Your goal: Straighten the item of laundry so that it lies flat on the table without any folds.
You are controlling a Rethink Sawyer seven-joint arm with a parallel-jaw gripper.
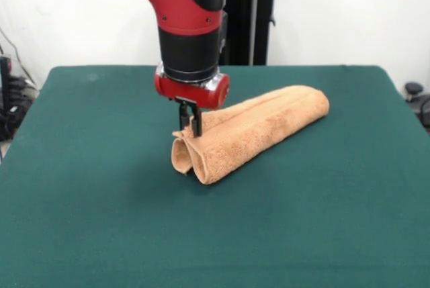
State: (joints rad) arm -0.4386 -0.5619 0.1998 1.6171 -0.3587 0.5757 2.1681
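Note:
The item of laundry (262,127), an orange-tan terry towel, lies folded over into a long thick bundle. It runs from near the table's middle up toward the right. Its near left end shows several loose layers curling open. My gripper (191,130) comes straight down onto that left end. Its dark fingers stand close together, pinching the top layer's edge, which is raised a little there. The green table (101,201) spreads wide on every side of the towel.
The red and black arm (188,26) rises from the gripper toward the top left. A black pedestal (252,19) stands behind the table's far edge. Cables (10,100) hang off the left side, and a small black object (413,90) sits off the right.

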